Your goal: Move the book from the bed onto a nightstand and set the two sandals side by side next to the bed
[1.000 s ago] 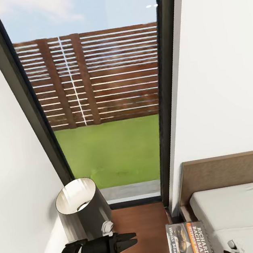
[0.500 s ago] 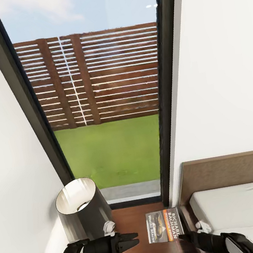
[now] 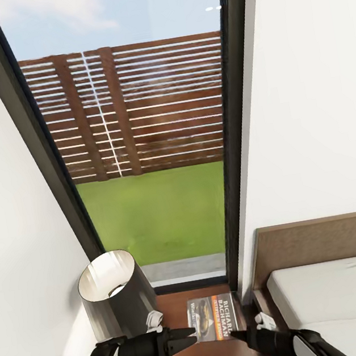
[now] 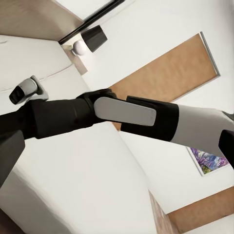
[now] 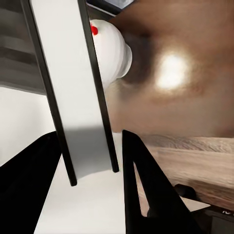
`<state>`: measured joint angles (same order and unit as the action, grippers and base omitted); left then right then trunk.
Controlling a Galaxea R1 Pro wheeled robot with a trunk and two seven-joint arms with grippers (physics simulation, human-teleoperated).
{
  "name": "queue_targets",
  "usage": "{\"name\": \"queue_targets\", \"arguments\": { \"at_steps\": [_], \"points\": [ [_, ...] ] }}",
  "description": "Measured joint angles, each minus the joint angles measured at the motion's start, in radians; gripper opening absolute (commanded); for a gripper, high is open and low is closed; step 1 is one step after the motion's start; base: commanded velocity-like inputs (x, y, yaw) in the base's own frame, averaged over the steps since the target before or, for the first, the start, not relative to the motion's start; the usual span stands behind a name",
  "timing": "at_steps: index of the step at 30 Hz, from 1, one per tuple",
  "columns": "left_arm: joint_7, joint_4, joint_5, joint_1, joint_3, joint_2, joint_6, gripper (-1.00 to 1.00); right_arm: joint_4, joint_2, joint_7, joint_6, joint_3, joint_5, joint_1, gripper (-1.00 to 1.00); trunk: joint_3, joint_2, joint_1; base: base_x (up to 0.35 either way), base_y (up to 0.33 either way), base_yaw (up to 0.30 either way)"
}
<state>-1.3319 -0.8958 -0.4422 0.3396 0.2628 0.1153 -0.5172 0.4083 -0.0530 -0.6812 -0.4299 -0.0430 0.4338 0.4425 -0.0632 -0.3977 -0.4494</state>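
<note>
The left hand [image 3: 188, 332] hovers spread open over the nightstand's tabletop [image 3: 176, 310], beside the lamp [image 3: 117, 294]. The right hand [image 3: 234, 334] grips the book [image 3: 212, 318] by its near edge above that tabletop, left of the bed [image 3: 338, 285]. The book looks nearly delivered, not yet let go; sandals remain. The right wrist view shows the hand [image 5: 90, 161] clamping the book's white edge [image 5: 73, 92].

book [image 3: 213, 325] over nightstand [image 3: 182, 315], right tool [image 3: 234, 334] gripping it
</note>
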Motion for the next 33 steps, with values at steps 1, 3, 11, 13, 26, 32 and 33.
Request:
{"name": "queue_targets", "arguments": {
  "at_steps": [1,3,11,13,26,32,33],
  "points": [
    [0.000,0.000,0.000,0.000,0.000,0.000,0.000,1.00,0.000,0.000,0.000,0.000,0.000,0.006,0.000,-1.00,0.000,0.000,0.000,0.000,0.000,0.000],
    [0.000,0.000,0.000,0.000,0.000,0.000,0.000,1.00,0.001,0.002,0.000,0.000,0.001,0.033,0.000,-1.00,0.000,0.000,0.000,0.000,0.000,0.000],
    [0.001,0.003,-0.002,0.000,-0.001,-0.014,0.000,1.00,0.022,0.005,0.000,-0.001,0.000,0.192,0.001,-1.00,0.000,0.000,0.000,0.000,0.000,0.000],
    [0.002,0.004,-0.002,0.000,0.000,-0.015,0.000,1.00,0.023,0.005,0.001,-0.001,0.000,0.206,0.002,-1.00,0.000,0.000,0.000,0.000,0.000,0.000],
    [0.004,0.009,-0.002,0.000,-0.002,-0.022,0.001,1.00,0.022,0.056,0.193,-0.002,-0.002,0.213,0.002,-1.00,0.000,0.000,0.000,0.000,0.000,0.000],
    [0.005,0.009,-0.002,0.000,-0.001,-0.023,0.001,1.00,0.021,0.057,0.194,-0.022,-0.003,0.214,0.001,-1.00,0.000,0.000,0.000,0.000,0.000,0.000],
    [0.005,0.009,-0.002,0.000,-0.001,-0.023,0.001,1.00,0.021,0.057,0.194,-0.053,-0.005,0.215,0.001,-1.00,0.000,0.000,0.000,0.000,0.000,0.000]
  ]
}}
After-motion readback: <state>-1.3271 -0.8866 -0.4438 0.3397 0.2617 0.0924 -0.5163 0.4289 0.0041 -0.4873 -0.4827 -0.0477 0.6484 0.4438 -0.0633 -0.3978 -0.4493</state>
